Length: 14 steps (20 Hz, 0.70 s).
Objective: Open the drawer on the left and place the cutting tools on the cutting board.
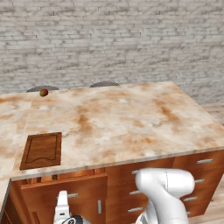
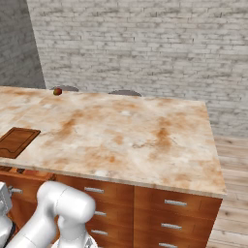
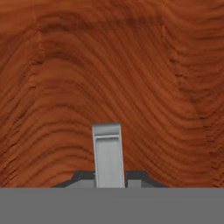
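A: Hand view first: the tool (image 3: 109,181) is pressed right up to the reddish-brown drawer (image 3: 131,87) front, its two dark fingertips (image 3: 83,178) pinched onto the silver bar handle (image 3: 108,157), one on each side.

B: So it's clamped shut on the handle?

A: Yes, jaws closed around it. From the left base view the drawer (image 1: 65,186) sits at the left end under the bench (image 1: 131,118), pulled out a little way, with a dark gap showing behind its top edge. The white arm (image 1: 164,192) bends low in front of the cabinet.

B: Can you see the cutting tools?

A: No, I cannot tell what lies inside the drawer from here.

B: And the cutting board?

A: It (image 1: 42,150) lies flat near the bench's front left corner, just above the drawer. Farther back, near the far left edge, sits a small red-green fruit (image 1: 43,92), well apart from the board. Behind everything stands a grey brick wall (image 1: 113,39).
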Motion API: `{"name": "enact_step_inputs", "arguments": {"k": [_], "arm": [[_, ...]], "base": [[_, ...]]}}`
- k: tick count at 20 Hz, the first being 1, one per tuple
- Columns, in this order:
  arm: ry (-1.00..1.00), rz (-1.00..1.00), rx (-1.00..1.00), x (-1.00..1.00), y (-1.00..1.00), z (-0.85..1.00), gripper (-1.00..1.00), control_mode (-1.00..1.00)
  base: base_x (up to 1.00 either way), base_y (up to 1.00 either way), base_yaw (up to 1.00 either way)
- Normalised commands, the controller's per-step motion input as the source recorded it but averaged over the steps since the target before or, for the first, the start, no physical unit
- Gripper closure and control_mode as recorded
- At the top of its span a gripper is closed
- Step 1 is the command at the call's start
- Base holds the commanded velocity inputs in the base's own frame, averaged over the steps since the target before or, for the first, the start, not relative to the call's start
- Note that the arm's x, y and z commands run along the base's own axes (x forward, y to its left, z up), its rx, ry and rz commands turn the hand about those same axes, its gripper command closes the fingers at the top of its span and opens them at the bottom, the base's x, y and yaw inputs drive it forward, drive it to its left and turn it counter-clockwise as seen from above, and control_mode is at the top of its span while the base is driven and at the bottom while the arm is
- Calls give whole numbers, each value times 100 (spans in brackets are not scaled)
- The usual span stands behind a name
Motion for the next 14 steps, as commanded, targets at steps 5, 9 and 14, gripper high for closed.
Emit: {"name": "enact_step_inputs", "arguments": {"k": [5, 9, 14], "arm": [[0, 2, 0, -68, 0, 0, 100, -100], [0, 2, 0, -64, 0, 0, 100, -100], [0, 2, 0, -63, 0, 0, 100, -100]], "base": [[0, 0, 0], [0, 0, 0], [0, 0, 0]]}}
